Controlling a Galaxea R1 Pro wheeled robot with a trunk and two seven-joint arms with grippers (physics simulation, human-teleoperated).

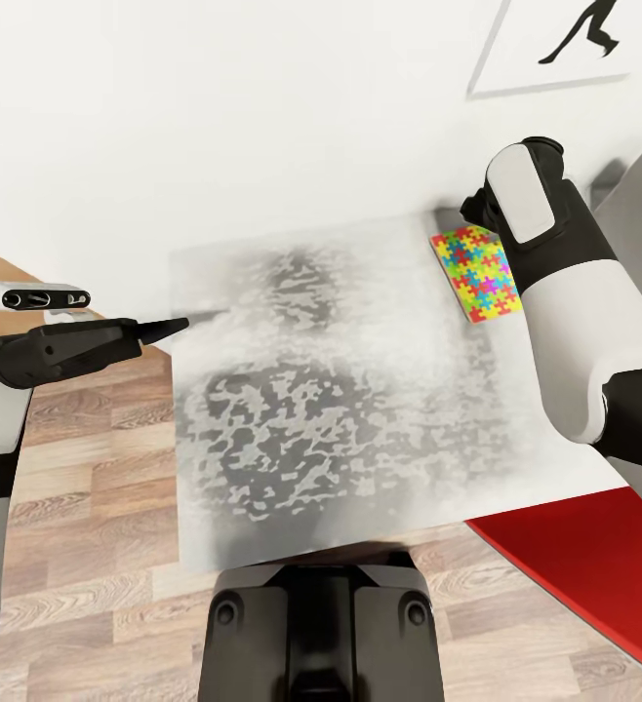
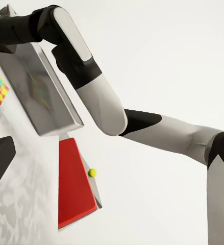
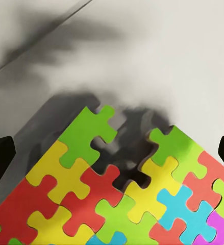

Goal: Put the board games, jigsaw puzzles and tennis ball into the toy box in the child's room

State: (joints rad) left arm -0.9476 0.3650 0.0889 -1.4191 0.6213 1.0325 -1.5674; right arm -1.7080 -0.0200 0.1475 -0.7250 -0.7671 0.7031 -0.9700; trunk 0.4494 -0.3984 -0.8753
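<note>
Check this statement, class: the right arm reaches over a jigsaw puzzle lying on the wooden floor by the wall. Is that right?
Not quite. The jigsaw puzzle lies on the white table, not on the floor, as the head view shows. The rest stands: the right arm reaches over it, close to the wall.

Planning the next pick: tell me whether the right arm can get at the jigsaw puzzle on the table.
Probably yes. The right gripper hovers open right over the jigsaw puzzle, which lies flat on the table with nothing between.

Jigsaw puzzle: interlocking red, yellow, green, blue, pink pieces. Desk: white top, mottled grey blotches. Tennis ball: yellow-green. Toy box: grey. Raised surface beside the desk: red.
</note>
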